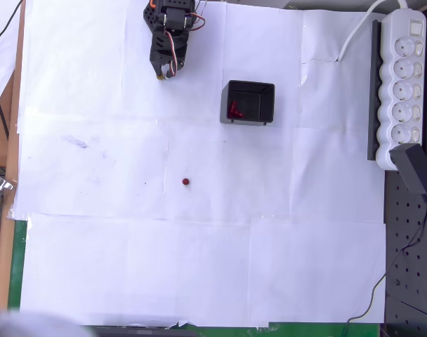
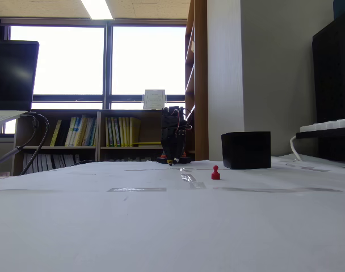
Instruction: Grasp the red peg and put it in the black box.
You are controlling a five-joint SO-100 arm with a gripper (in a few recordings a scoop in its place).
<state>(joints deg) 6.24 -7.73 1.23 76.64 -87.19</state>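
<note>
The arm is sitting folded at the far edge of the paper-covered bench, so the task is standing at its very first step: the reach toward the peg is not yet under way. In the overhead view the hand is tucked low beside the arm's base, pointing down at the paper, and from either camera I cannot tell whether its fingers are parted or closed; nothing seems to be sitting between them. The red peg is standing alone on the white paper, upright in the fixed view, well apart from the hand and from the black box. The box is lying to the right of the arm in the overhead view, its opening facing up, with a brighter red piece already resting inside against its left wall. The next move is calling for the arm to unfold and stretch out over the open paper, bringing the hand straight above the peg with the fingers spread. The peg being so small, centring is mattering more than force, and a slight miss could be tipping or rolling it away.
</note>
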